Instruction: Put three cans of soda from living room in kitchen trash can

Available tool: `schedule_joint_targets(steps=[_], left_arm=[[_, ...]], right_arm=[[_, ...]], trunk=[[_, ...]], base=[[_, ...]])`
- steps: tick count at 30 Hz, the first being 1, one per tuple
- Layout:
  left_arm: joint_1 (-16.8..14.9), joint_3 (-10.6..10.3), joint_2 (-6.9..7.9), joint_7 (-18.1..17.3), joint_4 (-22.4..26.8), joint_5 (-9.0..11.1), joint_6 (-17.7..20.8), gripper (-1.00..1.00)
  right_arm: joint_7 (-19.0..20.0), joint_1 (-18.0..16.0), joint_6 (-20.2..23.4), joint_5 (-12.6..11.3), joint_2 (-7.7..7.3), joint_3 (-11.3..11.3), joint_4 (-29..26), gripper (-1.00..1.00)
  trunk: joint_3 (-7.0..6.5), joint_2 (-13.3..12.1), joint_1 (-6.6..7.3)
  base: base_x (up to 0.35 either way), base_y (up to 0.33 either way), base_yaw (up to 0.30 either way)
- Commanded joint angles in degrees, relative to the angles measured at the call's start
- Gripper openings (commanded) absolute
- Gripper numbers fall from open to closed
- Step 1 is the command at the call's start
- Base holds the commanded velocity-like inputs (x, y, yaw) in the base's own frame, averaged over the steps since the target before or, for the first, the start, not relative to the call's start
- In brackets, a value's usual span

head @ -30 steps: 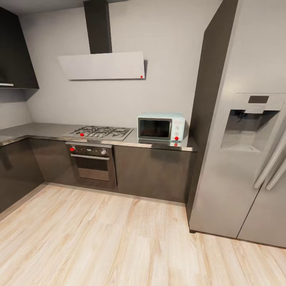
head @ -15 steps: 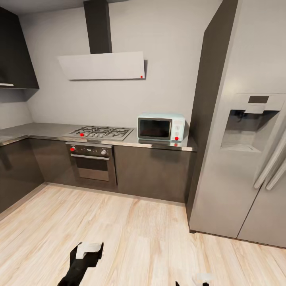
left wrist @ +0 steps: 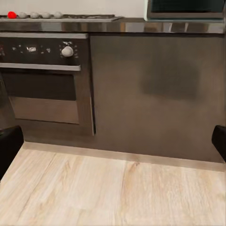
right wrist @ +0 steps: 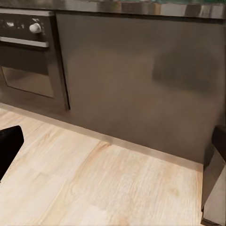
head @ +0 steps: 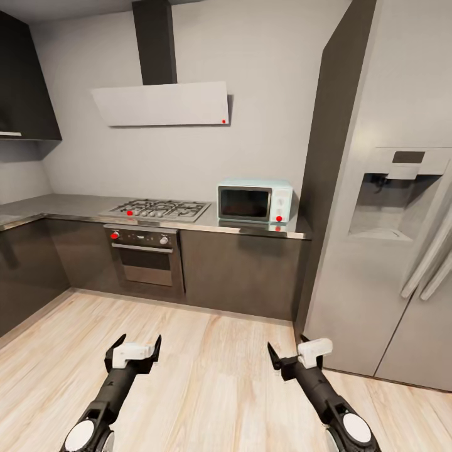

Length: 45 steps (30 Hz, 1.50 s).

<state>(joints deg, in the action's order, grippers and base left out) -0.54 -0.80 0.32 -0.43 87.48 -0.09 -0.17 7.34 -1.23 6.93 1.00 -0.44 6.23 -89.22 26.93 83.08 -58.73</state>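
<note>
Nearest, the left tool (head: 136,351) and right tool (head: 292,355) are held released and empty over the pale wood plank floor (head: 207,376), presumably readied for travel. Beyond, the dark grey kitchen bench (head: 251,227) is seen; no cans or bin are visible.

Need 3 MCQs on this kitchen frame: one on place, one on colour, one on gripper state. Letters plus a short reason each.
1. Where does the microwave stand?
A. on the counter between hob and fridge
B. on the floor
C. on top of the fridge

2. What colour is the microwave?
A. red
B. pale blue
C. black

3. How are the two grippers?
A. both shut on cans
B. one shut on a can
C. both open, holding nothing

Key: 1 A, it sits on the counter right of the hob, beside the fridge. 2 B, its casing is pale blue. 3 C, the left gripper and right gripper have spread fingers with only floor beyond.
</note>
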Motion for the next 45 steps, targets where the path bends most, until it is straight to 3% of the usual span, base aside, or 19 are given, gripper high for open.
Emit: schedule_joint_targets(steps=[1, 3, 7, 12, 18, 26, 31, 37, 45], left_arm=[[-0.2, 0.0, 0.01, 0.0, 0.1, -0.1, 0.0, 1.0], [-0.9, -0.1, 0.03, -0.1, 0.3, -0.3, 0.0, 1.0], [-2.2, -0.3, 0.01, -0.1, -0.5, -0.6, -1.0, 1.0], [-2.7, -0.1, -0.08, 0.0, -1.9, -0.7, -4.1, 1.0], [-3.0, -0.3, -0.25, 0.2, -5.4, -0.8, -4.8, 1.0], [-2.9, 0.0, -0.18, 0.3, -7.7, -0.8, -5.3, 1.0], [-2.8, 0.3, 0.04, 0.4, -13.2, -0.3, -5.8, 1.0], [-2.8, 0.4, 0.08, 0.5, -15.6, -0.5, -6.0, 1.0], [-2.9, 0.5, 0.07, 0.6, -19.8, -0.6, -9.0, 1.0]], right_arm=[[0.1, -0.5, 0.1, 0.0, -0.02, 0.0, -0.3, 1.0], [0.6, -1.6, 0.4, 0.2, -0.13, -0.2, -0.8, 1.0], [4.1, -3.3, 0.5, 0.0, -3.12, -1.3, -1.2, 1.0], [5.3, -4.0, 0.5, -0.1, -4.4, -2.6, 1.4, 1.0], [5.5, -5.2, 0.1, 0.1, -4.54, -3.0, 6.5, 1.0], [5.6, -5.9, -0.1, -0.1, -4.58, -3.0, 6.2, 1.0], [5.5, -5.9, 0.0, 0.0, -4.58, -2.8, 6.2, 1.0], [5.5, -6.0, -0.1, -0.2, -4.57, -2.8, 6.2, 1.0], [5.1, -6.0, 0.0, -0.2, -4.2, -2.6, 6.3, 1.0]], trunk=[[0.0, 0.0, 0.0], [0.0, 0.0, 0.0], [0.0, 0.0, 0.0], [0.0, 0.0, 0.0], [0.0, 0.0, 0.0], [0.0, 0.0, 0.0], [0.0, 0.0, 0.0], [0.0, 0.0, 0.0], [0.0, 0.0, 0.0]], base=[[0.0, 0.0, 0.0], [0.0, 0.0, 0.0], [0.0, 0.0, 0.0], [0.001, 0.0, 0.0], [0.047, 0.0, 0.0], [0.056, 0.0, 0.0], [0.013, 0.0, 0.0], [0.004, 0.0, 0.0], [0.0, 0.0, 0.0]])
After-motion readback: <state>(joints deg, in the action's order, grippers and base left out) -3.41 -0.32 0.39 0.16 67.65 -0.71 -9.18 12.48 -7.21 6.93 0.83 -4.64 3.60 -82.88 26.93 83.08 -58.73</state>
